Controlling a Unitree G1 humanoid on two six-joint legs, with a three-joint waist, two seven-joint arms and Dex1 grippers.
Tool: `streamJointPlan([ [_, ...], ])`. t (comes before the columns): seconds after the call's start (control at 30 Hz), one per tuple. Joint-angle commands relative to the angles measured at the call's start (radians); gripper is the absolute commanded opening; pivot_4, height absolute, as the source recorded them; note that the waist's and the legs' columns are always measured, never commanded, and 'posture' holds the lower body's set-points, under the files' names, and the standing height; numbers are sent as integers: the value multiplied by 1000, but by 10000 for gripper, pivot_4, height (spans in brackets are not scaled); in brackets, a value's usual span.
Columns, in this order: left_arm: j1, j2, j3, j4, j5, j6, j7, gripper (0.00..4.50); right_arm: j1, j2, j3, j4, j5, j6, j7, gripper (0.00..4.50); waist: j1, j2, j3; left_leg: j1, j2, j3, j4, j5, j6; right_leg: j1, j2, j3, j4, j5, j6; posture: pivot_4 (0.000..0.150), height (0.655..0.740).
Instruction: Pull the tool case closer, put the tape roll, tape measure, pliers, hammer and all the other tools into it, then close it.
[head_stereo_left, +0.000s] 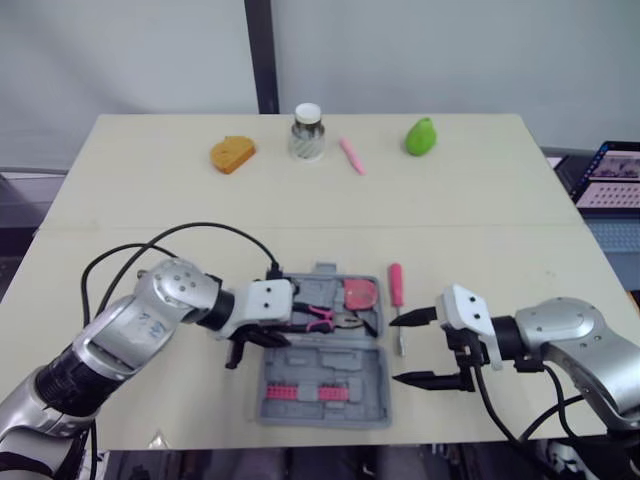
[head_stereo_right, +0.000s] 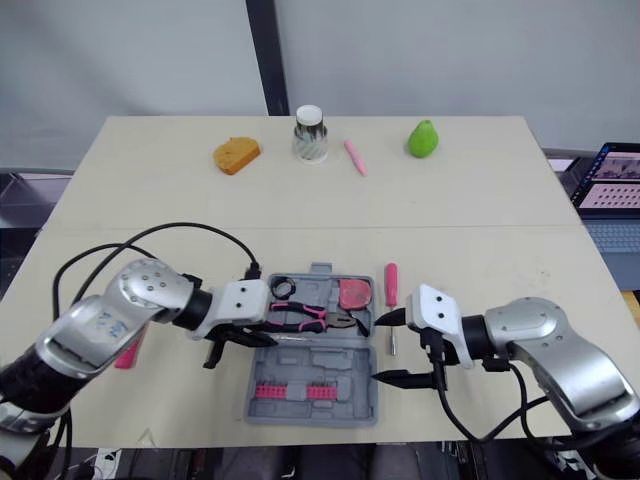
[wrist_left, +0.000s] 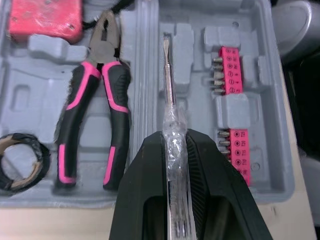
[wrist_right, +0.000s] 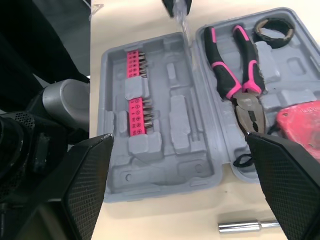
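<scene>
Left eye: case lies open on tabletop. Pink screwdriver lies just right of it. Right claw is spread beside its right edge.
Left wrist: left claw pinches clear screwdriver over case. Pliers, tape roll and tape measure sit inside.
Right wrist: fingers wide apart.

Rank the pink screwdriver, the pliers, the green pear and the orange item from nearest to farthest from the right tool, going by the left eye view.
1. Pink screwdriver, just beside the right tool.
2. Pliers, in the case, to its left.
3. Green pear, far side, roughly straight ahead.
4. Orange item, far side, well left.
</scene>
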Motion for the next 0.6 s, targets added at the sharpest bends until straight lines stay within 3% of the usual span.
streamJointPlan([
  [0.03,-18,-9,-44,-26,43,11,-2,711,3,-16,-28,-38,2,-9,-5,45000,-1,0,0,0,0,0,0,0,0,0,0,0,0,0,0,1500,7400],
  [0.6,-108,-169,-157,10,119,123,49,711,17,-21,-50,-62,16,17,-24,45000,18,0,0,-3,0,-1,6,-1,2,0,0,0,0,1,2,1500,7400],
])
